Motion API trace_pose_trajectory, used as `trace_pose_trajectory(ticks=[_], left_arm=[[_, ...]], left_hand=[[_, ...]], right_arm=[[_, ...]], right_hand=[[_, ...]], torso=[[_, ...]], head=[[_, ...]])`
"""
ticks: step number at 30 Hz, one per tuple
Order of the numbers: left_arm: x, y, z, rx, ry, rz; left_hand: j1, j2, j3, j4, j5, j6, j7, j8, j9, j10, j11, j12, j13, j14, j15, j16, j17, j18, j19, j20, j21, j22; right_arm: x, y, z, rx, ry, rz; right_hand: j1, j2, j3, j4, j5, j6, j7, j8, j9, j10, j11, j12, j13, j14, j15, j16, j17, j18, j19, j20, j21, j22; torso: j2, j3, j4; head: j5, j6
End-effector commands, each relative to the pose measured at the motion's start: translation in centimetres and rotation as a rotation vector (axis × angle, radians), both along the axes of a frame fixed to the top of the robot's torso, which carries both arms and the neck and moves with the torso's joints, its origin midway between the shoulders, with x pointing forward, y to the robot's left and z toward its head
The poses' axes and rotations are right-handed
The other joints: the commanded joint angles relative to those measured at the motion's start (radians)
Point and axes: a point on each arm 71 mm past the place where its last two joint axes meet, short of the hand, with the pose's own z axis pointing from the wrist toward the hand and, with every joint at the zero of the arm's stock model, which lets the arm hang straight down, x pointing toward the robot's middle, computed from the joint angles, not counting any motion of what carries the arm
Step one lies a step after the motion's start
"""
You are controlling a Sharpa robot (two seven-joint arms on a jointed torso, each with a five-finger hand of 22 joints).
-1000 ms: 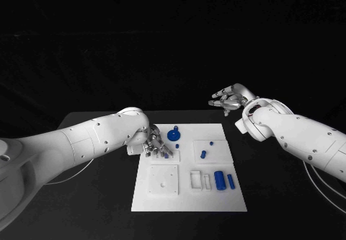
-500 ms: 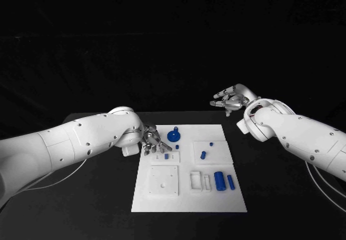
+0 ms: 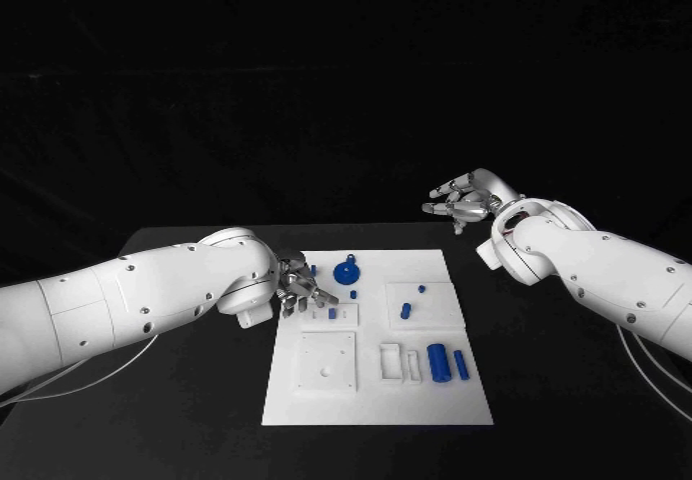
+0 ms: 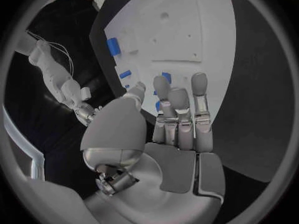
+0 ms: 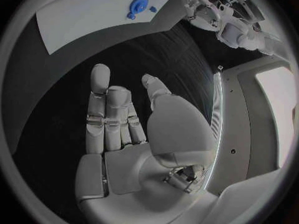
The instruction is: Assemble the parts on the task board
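Left robot hand [image 3: 306, 289] crowds task board's [image 3: 378, 400] left edge; right edge open.

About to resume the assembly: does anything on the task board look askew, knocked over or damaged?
Nothing stands out. The task board lies flat and square on the table, and the blue parts stand or lie on it. The left hand hovers over the board's far left corner, holding nothing; the right hand is raised off the board.
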Motion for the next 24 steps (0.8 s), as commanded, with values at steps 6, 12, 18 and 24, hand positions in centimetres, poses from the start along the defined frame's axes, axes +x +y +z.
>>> trace_pose_trajectory(ticks=[6,12,18,24], left_arm=[[-0.2,-0.1,-0.7,0.048,-0.09,0.041],[-0.2,-0.1,-1.7,0.074,-0.073,0.043],[-0.1,-0.5,-2.3,0.081,-0.059,0.034],[-0.2,-1.2,-2.6,0.082,-0.041,0.015]], left_hand=[[0.004,-0.005,0.007,0.024,0.045,0.018,-0.002,0.004,0.0,0.013,0.003,-0.005,-0.003,0.008,-0.004,0.004,-0.004,-0.009,0.01,-0.002,-0.007,0.019],[0.002,-0.016,0.009,0.05,0.042,0.018,-0.003,0.005,0.008,0.013,0.003,-0.005,-0.003,0.007,-0.004,0.005,-0.006,-0.01,0.01,-0.003,-0.008,0.019],[0.002,-0.031,0.014,0.09,0.023,0.017,-0.006,0.02,0.025,0.011,0.002,-0.004,-0.002,0.005,-0.005,0.005,-0.006,-0.011,0.008,-0.003,-0.007,0.019],[0.001,-0.035,0.014,0.105,0.02,0.014,-0.008,0.039,0.034,0.012,0.001,0.0,0.0,0.006,-0.006,0.009,-0.005,-0.012,0.008,-0.004,-0.006,0.019]], right_arm=[[-0.2,0.1,0.0,0.001,-0.005,0.007],[-0.2,0.1,0.0,0.001,-0.004,0.008],[-0.3,0.1,-0.1,0.001,-0.004,0.008],[-0.3,0.2,-0.1,0.002,-0.004,0.01]], right_hand=[[-0.006,-0.002,-0.002,0.005,0.003,-0.005,0.001,-0.003,-0.001,-0.003,-0.002,0.002,-0.001,-0.008,0.001,-0.005,-0.001,0.015,0.035,0.003,-0.005,-0.001],[-0.006,-0.002,-0.002,0.005,0.003,-0.005,0.001,-0.003,-0.001,-0.003,-0.002,0.002,-0.001,-0.008,0.001,-0.005,-0.001,0.015,0.035,0.003,-0.005,-0.001],[-0.005,-0.003,-0.003,0.006,0.005,-0.007,0.001,-0.003,-0.001,-0.002,-0.002,0.002,-0.002,-0.007,0.002,-0.005,-0.001,0.015,0.035,0.003,-0.005,-0.002],[-0.005,-0.003,-0.003,0.006,0.005,-0.007,0.001,-0.003,-0.001,-0.002,-0.002,0.002,-0.002,-0.007,0.002,-0.005,-0.001,0.015,0.035,0.003,-0.005,-0.002]], torso=[[0.001,-0.0003,-0.0019],[0.002,0.0002,-0.0044],[0.002,0.0004,-0.0028],[0.002,-0.0002,-0.0026]], head=[[0.003,0.001],[0.001,0.002],[-0.005,0.0],[-0.006,-0.002]])
